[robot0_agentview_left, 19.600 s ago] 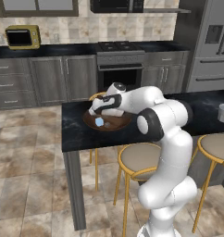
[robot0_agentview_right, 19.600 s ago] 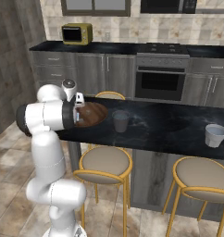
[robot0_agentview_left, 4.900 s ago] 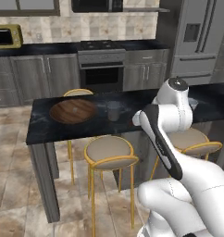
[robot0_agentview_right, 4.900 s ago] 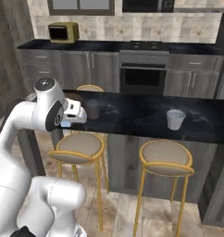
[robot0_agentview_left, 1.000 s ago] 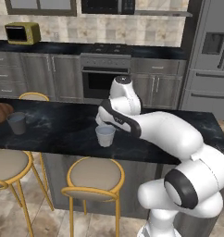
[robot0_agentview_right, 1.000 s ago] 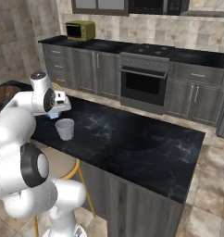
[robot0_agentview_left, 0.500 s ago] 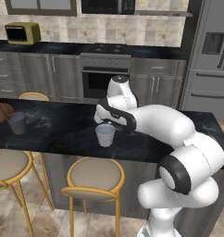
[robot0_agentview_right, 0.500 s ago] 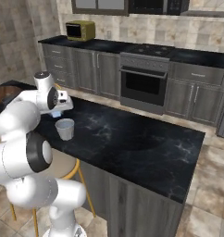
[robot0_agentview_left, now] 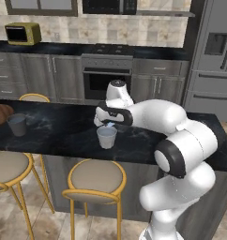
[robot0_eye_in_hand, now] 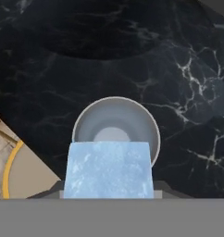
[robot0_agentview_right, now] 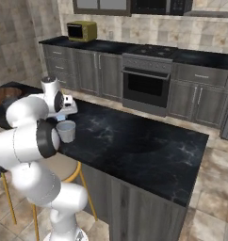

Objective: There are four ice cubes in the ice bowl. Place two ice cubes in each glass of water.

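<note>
Fingers of the white arm's gripper (robot0_agentview_left: pixel 107 124) are clamping a pale blue translucent ice cube (robot0_eye_in_hand: pixel 108 169), hanging directly above the small grey-white tumbler (robot0_eye_in_hand: pixel 115 132) standing on the black marble counter (robot0_agentview_left: pixel 64 133).

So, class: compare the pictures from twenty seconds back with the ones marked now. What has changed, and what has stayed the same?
Earlier the gripper was down at the ice bowl. Since then the base has driven along the counter, and the gripper now hangs over the nearer glass of water, shut on an ice cube. In the last second it barely shifted. Both glasses, including the far glass, and the ice bowl stayed in place.
</note>
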Controlling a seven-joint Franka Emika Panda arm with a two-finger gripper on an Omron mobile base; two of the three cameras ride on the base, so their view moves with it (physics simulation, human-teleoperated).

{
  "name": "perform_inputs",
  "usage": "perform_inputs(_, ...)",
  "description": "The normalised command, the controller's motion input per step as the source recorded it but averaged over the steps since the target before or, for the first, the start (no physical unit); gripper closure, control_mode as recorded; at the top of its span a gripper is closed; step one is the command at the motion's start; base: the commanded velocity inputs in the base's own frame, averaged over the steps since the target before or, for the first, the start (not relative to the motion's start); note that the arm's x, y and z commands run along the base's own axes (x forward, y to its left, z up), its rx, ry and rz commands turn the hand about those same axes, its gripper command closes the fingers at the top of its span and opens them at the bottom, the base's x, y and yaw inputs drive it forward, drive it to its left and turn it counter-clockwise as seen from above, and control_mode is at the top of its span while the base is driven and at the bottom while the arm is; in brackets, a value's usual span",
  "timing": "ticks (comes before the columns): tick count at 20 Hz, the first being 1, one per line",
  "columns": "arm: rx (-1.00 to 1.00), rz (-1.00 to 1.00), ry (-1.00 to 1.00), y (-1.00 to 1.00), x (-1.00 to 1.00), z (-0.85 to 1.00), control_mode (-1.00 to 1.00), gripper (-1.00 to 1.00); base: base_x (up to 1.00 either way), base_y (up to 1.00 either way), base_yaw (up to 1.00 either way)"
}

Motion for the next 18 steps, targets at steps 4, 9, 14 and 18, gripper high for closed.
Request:
perform_inputs(4, 0.0, 0.0, 0.02, 0.04, 0.04, -0.26, -1.0, 1.0, 0.0, 0.0, 0.0)
perform_inputs(9, 0.0, 0.0, 0.0, 0.0, 0.27, -0.14, -1.0, 1.0, 0.0, 0.0, 0.0)
perform_inputs(14, 0.0, 0.0, 0.0, 0.02, 0.26, -0.08, -1.0, 1.0, 0.0, 0.0, 0.0)
perform_inputs(18, 0.0, 0.0, 0.0, 0.18, 0.18, -0.09, -1.0, -1.0, 0.0, 0.0, 0.0)
